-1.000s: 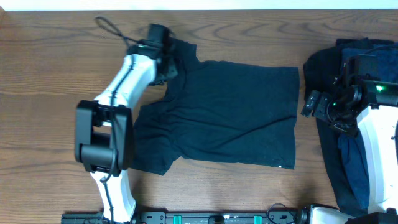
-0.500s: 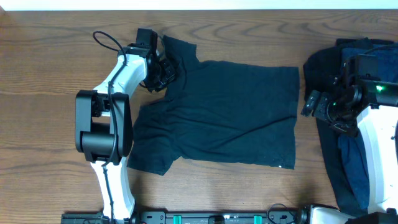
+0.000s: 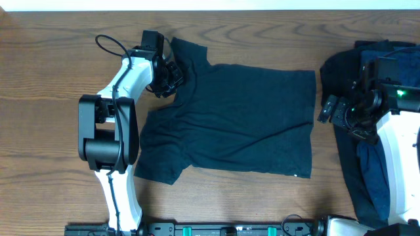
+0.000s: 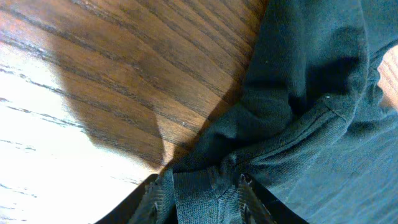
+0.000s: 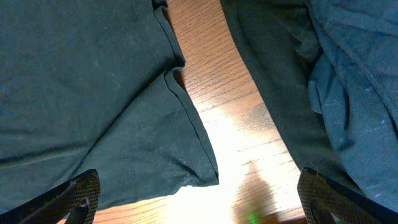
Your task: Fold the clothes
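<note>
Barely begun: T-shirt (image 3: pixel 243 118) lies flat, unfolded on the surface (image 3: pixel 52 65); left claw (image 4: pixel 198 196) straddles its sleeve (image 4: pixel 298 118), grip unclear; right claw (image 5: pixel 202 196) gapes empty; other clothes (image 3: pixel 367 180) wait

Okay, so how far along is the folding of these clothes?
Done: the black T-shirt lies spread flat on the table, no fold made. In hand: the left pincer has the shirt's bunched cloth between its fingers; the right pincer hangs open, empty. Left: every fold on it, then the dark pile at the right.
</note>
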Available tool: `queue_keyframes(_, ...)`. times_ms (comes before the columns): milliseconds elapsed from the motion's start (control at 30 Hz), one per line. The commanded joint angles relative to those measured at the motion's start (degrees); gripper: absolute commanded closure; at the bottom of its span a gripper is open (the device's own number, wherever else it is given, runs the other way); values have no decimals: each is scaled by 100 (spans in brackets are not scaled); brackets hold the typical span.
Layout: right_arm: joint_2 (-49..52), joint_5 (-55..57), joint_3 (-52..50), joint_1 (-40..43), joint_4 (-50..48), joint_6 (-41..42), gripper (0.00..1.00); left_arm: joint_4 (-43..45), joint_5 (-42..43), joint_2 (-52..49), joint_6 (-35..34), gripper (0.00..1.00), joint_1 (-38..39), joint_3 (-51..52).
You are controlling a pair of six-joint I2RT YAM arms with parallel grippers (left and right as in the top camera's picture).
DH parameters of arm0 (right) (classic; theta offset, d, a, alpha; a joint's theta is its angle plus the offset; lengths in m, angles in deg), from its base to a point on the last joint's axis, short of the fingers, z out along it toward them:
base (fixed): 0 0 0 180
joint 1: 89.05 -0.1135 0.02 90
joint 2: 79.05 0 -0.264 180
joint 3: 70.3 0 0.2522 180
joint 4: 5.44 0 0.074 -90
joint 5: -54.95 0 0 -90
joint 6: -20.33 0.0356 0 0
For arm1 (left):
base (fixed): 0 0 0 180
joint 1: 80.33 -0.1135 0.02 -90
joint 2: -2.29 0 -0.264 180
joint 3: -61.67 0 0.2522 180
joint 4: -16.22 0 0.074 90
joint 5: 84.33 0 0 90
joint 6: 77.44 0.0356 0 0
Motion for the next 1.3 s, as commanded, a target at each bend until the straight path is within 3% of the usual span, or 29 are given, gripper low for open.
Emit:
queue_keyframes(0, -7, 83, 28, 39, 7, -66, 1, -17, 33, -17, -48, 60, -22, 42)
queue_keyframes(167, -7, 83, 31, 39, 7, -66, 1, 22, 31, -17, -162, 61, -24, 52)
queue_keyframes(333, -7, 83, 31, 39, 7, -66, 1, 92, 31, -17, -164, 77, -24, 52)
queue_keyframes(633, -7, 83, 31, 39, 7, -66, 1, 415, 9, 92, 87, 89, -57, 13)
queue_keyframes(1100, -7, 83, 28, 39, 7, -66, 1, 289, -1812, 350, 1351, 90, -96, -72)
queue_keyframes(1267, -7, 83, 31, 39, 7, -66, 1, 573, -1961, 350, 1875, 90, -197, -72)
